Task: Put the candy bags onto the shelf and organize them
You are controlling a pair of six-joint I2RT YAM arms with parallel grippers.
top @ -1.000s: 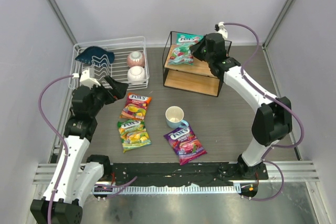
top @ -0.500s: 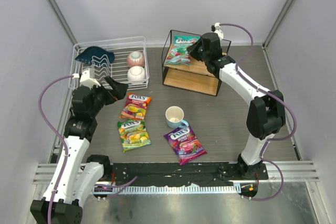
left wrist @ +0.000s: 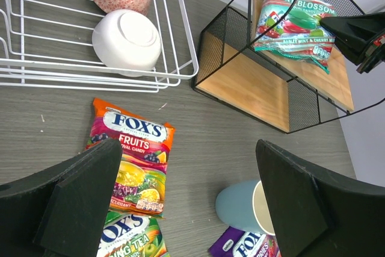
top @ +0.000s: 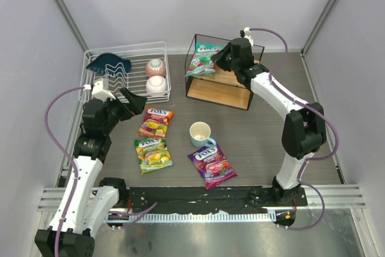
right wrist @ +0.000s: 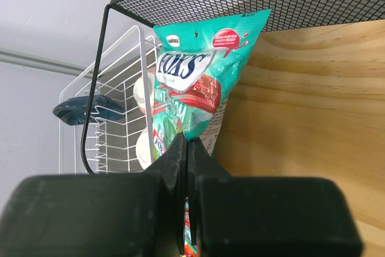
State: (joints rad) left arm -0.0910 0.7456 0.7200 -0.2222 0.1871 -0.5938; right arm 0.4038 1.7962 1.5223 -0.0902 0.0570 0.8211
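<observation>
Teal bag (top: 200, 59) shifted left on shelf (top: 216, 92), pinched in right hand (top: 220, 60).

Grey tabletop (top: 252, 142), pale walls (top: 138, 4)

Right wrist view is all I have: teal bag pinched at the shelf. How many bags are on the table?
Observer: Three besides your teal bag, all lying flat on the table: orange-red bag, yellow-green bag and purple bag.
Operator: Anything between them and the shelf?
Observer: A cup stands upright, between the purple bag and the shelf.
Operator: Left end effector?
Observer: The left end effector is open and holds nothing, near the orange-red bag.
</observation>
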